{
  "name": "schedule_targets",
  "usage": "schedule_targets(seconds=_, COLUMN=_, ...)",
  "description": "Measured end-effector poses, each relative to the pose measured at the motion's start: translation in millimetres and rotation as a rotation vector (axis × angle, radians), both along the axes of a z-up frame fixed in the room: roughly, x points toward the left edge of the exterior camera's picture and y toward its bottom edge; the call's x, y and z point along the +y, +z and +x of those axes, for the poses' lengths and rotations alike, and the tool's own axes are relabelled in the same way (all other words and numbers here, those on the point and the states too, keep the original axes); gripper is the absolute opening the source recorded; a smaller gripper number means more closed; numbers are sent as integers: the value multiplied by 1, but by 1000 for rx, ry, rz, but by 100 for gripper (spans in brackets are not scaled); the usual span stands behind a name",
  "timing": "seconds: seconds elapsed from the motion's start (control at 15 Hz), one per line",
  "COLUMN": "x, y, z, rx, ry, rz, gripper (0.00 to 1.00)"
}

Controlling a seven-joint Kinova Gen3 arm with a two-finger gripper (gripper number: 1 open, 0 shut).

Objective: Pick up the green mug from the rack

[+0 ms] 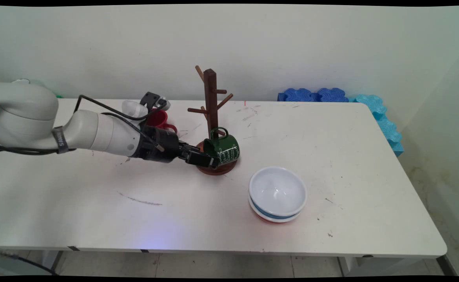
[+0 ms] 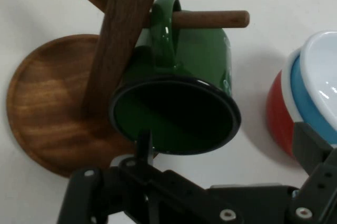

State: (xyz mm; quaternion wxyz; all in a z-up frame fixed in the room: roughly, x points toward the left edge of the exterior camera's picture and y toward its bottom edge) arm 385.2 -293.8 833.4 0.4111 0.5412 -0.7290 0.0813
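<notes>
Centre frame: the gripper [image 1: 207, 159] has its fingers spread, 1 finger [image 2: 144, 148] at the green mug's [image 1: 222, 149] rim, gripping nothing. The mug hangs on the wooden rack's [image 1: 210, 102] lowest peg [image 2: 210, 19]; a nudge could slip it off.

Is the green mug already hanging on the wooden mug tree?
Yes. The green mug hangs on the mug tree: a peg passes through its handle, and its open mouth is tipped sideways, toward the hand.

Mug tree [image 1: 211, 113] and hanging green mug [image 1: 222, 149] block my end effector [image 1: 207, 159] directly ahead; stacked bowls [image 1: 277, 194] crowd the near right (red mug [image 1: 159, 119] behind). Near-left table [image 1: 96, 203] open.
</notes>
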Motion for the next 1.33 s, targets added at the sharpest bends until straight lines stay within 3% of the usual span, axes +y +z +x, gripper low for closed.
schedule_targets(seconds=1.33, x=-11, y=-14, z=-16, rx=62, ry=62, rz=31, gripper=100)
